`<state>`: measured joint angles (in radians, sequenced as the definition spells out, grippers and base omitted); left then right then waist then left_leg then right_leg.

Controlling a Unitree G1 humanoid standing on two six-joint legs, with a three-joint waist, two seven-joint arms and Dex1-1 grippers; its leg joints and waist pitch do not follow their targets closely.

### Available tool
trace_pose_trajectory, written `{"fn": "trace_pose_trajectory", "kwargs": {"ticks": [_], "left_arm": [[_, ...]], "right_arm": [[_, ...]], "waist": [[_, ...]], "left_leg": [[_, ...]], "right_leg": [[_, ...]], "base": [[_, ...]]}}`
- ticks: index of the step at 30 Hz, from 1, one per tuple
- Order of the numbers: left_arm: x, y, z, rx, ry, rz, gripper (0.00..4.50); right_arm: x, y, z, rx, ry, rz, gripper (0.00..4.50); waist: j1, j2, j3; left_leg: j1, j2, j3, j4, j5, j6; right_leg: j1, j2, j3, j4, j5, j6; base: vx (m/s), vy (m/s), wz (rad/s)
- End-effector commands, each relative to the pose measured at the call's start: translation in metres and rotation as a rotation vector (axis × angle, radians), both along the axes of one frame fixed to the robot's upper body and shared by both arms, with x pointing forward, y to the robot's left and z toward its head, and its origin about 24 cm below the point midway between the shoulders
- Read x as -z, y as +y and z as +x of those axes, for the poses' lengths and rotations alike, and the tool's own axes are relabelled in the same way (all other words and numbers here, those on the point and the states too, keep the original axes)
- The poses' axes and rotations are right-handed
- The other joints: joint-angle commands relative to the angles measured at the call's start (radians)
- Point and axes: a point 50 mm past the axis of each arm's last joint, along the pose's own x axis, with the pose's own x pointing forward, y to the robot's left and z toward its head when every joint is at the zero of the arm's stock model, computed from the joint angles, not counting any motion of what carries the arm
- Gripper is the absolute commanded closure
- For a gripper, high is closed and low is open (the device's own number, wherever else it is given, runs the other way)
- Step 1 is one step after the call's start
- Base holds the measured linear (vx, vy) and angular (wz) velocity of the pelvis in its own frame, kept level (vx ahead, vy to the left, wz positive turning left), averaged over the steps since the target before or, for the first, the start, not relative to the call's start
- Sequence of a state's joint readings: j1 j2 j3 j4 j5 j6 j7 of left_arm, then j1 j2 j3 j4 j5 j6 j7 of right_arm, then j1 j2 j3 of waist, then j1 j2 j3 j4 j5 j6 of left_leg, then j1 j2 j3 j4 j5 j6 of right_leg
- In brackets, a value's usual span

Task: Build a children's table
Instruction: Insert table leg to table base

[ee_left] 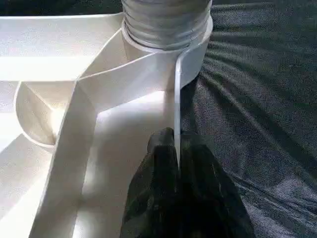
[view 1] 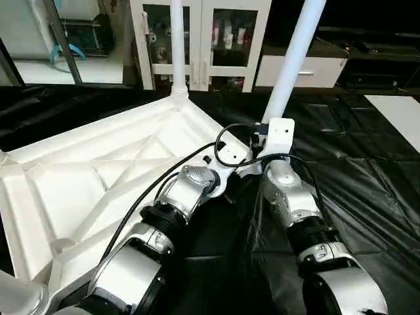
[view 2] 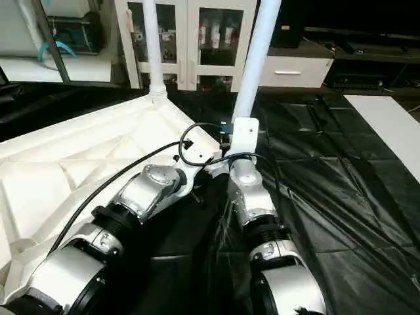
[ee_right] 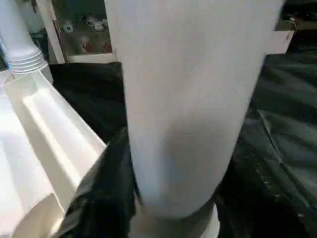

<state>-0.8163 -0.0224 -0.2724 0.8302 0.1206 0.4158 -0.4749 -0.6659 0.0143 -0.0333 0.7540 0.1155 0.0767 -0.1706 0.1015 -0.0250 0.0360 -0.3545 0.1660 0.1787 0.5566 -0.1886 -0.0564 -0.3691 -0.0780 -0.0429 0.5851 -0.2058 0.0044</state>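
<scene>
The left gripper [ee_left: 176, 163] is clenched on the thin side wall of the table top [view 1: 98, 177], one black finger on each face of the rim, just beside a corner socket [ee_left: 166, 54]; this looks like a steadying hold that keeps the upturned top from shifting. The right gripper [ee_right: 148, 198] is wrapped around the near leg [view 1: 295, 52] close to its base, apparently to turn it into that socket, though I cannot tell how firmly it bites. A second leg [view 1: 177, 42] already stands upright in the far corner. The top lies ribbed underside up on a crinkled black sheet [view 1: 367, 164]. Beyond it stand a white glass-door cabinet [view 1: 197, 39] and a low white drawer unit [view 1: 302, 69].
</scene>
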Motion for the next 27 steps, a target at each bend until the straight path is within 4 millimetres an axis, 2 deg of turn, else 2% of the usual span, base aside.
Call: {"fn": "trace_pose_trajectory", "kwargs": {"ticks": [1,2,3,4,5,6,7,8,9,10,11,13,17,18,19,20,21,22,23,24,26,27], "left_arm": [[-0.009,0.011,0.01,-0.046,-0.061,-0.009,4.5],[-0.01,0.012,0.01,-0.041,-0.062,-0.009,4.5],[-0.01,0.012,0.01,-0.041,-0.062,-0.009,4.5],[-0.009,0.013,0.01,-0.028,-0.061,-0.008,4.5],[-0.009,0.013,0.01,-0.028,-0.061,-0.008,4.5],[-0.009,0.014,0.01,-0.018,-0.057,-0.009,4.5],[-0.008,0.014,0.01,-0.016,-0.056,-0.01,4.5],[-0.007,0.016,0.008,0.013,-0.053,-0.017,4.5],[-0.007,0.016,0.008,0.013,-0.053,-0.017,4.5],[-0.005,0.017,0.007,0.029,-0.049,-0.024,4.5],[-0.005,0.018,0.006,0.037,-0.048,-0.027,4.5],[-0.004,0.02,0.003,0.084,-0.046,-0.045,4.5],[-0.002,0.023,-0.006,0.197,-0.013,-0.065,4.5],[-0.001,0.025,-0.01,0.228,0.016,-0.069,4.5],[-0.001,0.025,-0.01,0.228,0.016,-0.069,4.5],[0.0,0.029,-0.018,0.302,0.06,-0.075,4.5],[0.0,0.033,-0.026,0.375,0.096,-0.072,4.5],[0.0,0.033,-0.026,0.375,0.096,-0.072,4.5],[0.0,0.038,-0.035,0.461,0.117,-0.058,4.5],[0.0,0.041,-0.04,0.516,0.126,-0.047,4.5],[0.001,0.05,-0.052,0.599,0.178,-0.04,4.5],[0.001,0.05,-0.052,0.599,0.178,-0.04,4.5]], "right_arm": [[0.02,-0.021,-0.009,0.055,0.091,-0.007,1.61],[0.014,-0.022,-0.009,0.04,0.068,0.002,1.61],[0.014,-0.022,-0.009,0.04,0.068,0.002,1.53],[0.008,-0.024,-0.01,0.02,0.042,0.015,1.51],[0.008,-0.024,-0.01,0.02,0.042,0.015,1.47],[0.006,-0.025,-0.012,0.007,0.034,0.038,1.21],[0.005,-0.026,-0.012,0.004,0.031,0.047,1.21],[-0.002,-0.027,-0.018,-0.08,-0.016,0.088,1.05],[-0.002,-0.027,-0.018,-0.08,-0.016,0.088,1.05],[-0.006,-0.029,-0.023,-0.135,-0.044,0.092,1.01],[-0.007,-0.03,-0.025,-0.159,-0.051,0.092,0.83],[-0.011,-0.035,-0.034,-0.26,-0.074,0.087,0.7],[-0.016,-0.051,-0.048,-0.377,-0.072,0.045,0.39],[-0.016,-0.057,-0.052,-0.404,-0.06,0.029,0.26],[-0.016,-0.057,-0.052,-0.404,-0.06,0.029,0.1],[-0.018,-0.07,-0.059,-0.483,-0.058,0.008,0.04],[-0.019,-0.082,-0.067,-0.572,-0.046,-0.027,0.04],[-0.019,-0.082,-0.067,-0.572,-0.046,-0.027,0.04],[-0.018,-0.093,-0.075,-0.657,-0.022,-0.052,0.04],[-0.019,-0.099,-0.081,-0.712,-0.003,-0.064,0.04],[-0.022,-0.103,-0.09,-0.82,0.022,-0.007,0.04],[-0.022,-0.103,-0.09,-0.82,0.022,-0.007,0.04]], "waist": [[0.0,0.004,-0.046],[0.002,0.009,-0.047],[0.002,0.005,-0.046],[0.005,0.006,-0.049],[0.007,0.013,-0.047],[0.01,0.011,-0.053],[0.012,0.009,-0.054],[0.014,0.018,-0.05],[0.013,0.014,-0.047],[0.014,0.016,-0.048],[0.015,0.013,-0.046],[0.017,0.015,-0.044],[0.017,0.017,-0.043],[0.016,0.024,-0.044],[0.016,0.021,-0.042],[0.016,0.024,-0.042],[0.019,0.024,-0.043],[0.021,0.021,-0.044],[0.026,0.025,-0.043],[0.028,0.024,-0.043],[0.031,0.025,-0.044],[0.03,0.024,-0.043]], "left_leg": [[0.012,0.062,-0.022,-0.071,-0.213,-0.005],[0.011,0.062,-0.023,-0.069,-0.193,0.001],[0.009,0.06,-0.021,-0.068,-0.183,0.01],[0.007,0.061,-0.022,-0.065,-0.149,0.022],[0.006,0.059,-0.021,-0.064,-0.137,0.029],[0.006,0.059,-0.02,-0.058,-0.105,0.043],[0.003,0.059,-0.02,-0.056,-0.091,0.05],[0.0,0.059,-0.021,-0.057,-0.095,0.06],[-0.002,0.058,-0.019,-0.058,-0.114,0.067],[0.001,0.063,-0.022,-0.06,-0.139,0.061],[0.001,0.064,-0.022,-0.061,-0.159,0.058],[-0.001,0.063,-0.023,-0.061,-0.165,0.06],[-0.004,0.064,-0.022,-0.057,-0.128,0.075],[-0.004,0.063,-0.021,-0.056,-0.13,0.075],[-0.003,0.066,-0.02,-0.055,-0.134,0.075],[-0.003,0.065,-0.021,-0.056,-0.134,0.073],[-0.003,0.066,-0.022,-0.056,-0.141,0.073],[-0.002,0.071,-0.021,-0.055,-0.149,0.075],[0.002,0.073,-0.019,-0.052,-0.156,0.083],[-0.002,0.073,-0.02,-0.051,-0.148,0.085],[-0.003,0.071,-0.018,-0.049,-0.126,0.097],[-0.003,0.072,-0.018,-0.049,-0.127,0.106]], "right_leg": [[0.025,-0.077,0.042,-0.059,-0.054,-0.179],[0.026,-0.078,0.042,-0.055,-0.032,-0.186],[0.028,-0.075,0.042,-0.057,-0.024,-0.184],[0.029,-0.078,0.042,-0.051,0.006,-0.191],[0.029,-0.075,0.041,-0.053,0.015,-0.187],[0.031,-0.075,0.041,-0.047,0.072,-0.192],[0.031,-0.075,0.041,-0.043,0.098,-0.196],[0.029,-0.077,0.041,-0.045,0.101,-0.204],[0.031,-0.075,0.04,-0.05,0.084,-0.201],[0.03,-0.079,0.039,-0.05,0.045,-0.202],[0.03,-0.078,0.04,-0.053,0.009,-0.2],[0.033,-0.078,0.04,-0.056,-0.026,-0.197],[0.031,-0.078,0.041,-0.053,-0.015,-0.209],[0.029,-0.08,0.041,-0.052,-0.023,-0.219],[0.029,-0.08,0.042,-0.054,-0.028,-0.223],[0.028,-0.08,0.041,-0.052,-0.034,-0.228],[0.031,-0.08,0.04,-0.052,-0.037,-0.229],[0.033,-0.083,0.041,-0.05,-0.033,-0.233],[0.027,-0.08,0.042,-0.05,-0.025,-0.242],[0.03,-0.08,0.042,-0.047,-0.017,-0.241],[0.03,-0.078,0.041,-0.044,0.009,-0.244],[0.03,-0.079,0.041,-0.043,0.015,-0.253]], "base": [[0.0,0.0,0.0],[0.0,0.0,0.0],[0.0,0.0,0.0],[0.0,0.0,0.0],[0.0,0.0,0.0],[0.0,0.0,0.0],[0.0,0.0,0.0],[0.0,0.0,0.0],[0.0,0.0,0.0],[0.0,0.0,0.0],[0.0,0.0,0.0],[0.0,0.0,0.0],[0.0,0.0,0.0],[0.0,0.0,0.0],[0.0,0.0,0.0],[0.0,0.0,0.0],[0.0,0.0,0.0],[0.0,0.0,0.0],[0.0,0.0,0.0],[0.0,0.0,0.0],[0.0,0.0,0.0],[0.0,0.0,0.0]]}}
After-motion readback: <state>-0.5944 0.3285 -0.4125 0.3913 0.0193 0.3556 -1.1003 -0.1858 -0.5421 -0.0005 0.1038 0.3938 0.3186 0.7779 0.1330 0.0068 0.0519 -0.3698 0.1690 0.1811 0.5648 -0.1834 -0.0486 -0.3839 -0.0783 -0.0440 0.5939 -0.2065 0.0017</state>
